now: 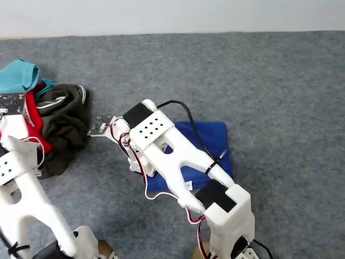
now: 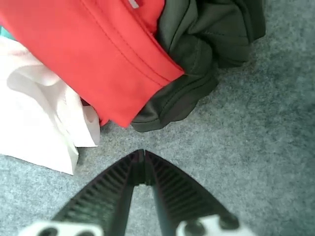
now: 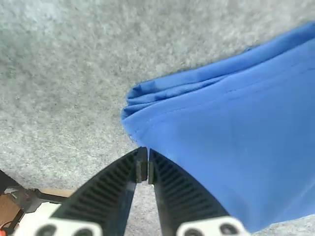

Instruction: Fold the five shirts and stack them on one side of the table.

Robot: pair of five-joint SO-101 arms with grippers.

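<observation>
blue shirt (image 1: 213, 141) folded flat mid-table, near square, under right arm. right gripper (image 3: 143, 169) closed, tips at its folded corner. left gripper (image 2: 144, 167) closed, empty, beside crumpled pile: red shirt (image 2: 98, 59), dark shirt (image 1: 67, 118), white shirt (image 2: 34, 123). grey felt surface (image 1: 280, 81); white wall (image 1: 172, 16) behind.

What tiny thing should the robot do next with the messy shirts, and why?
Probably open the left gripper and ease it toward the red shirt. Its jaws are shut and empty just short of the crumpled pile, while the blue shirt already lies folded.
</observation>
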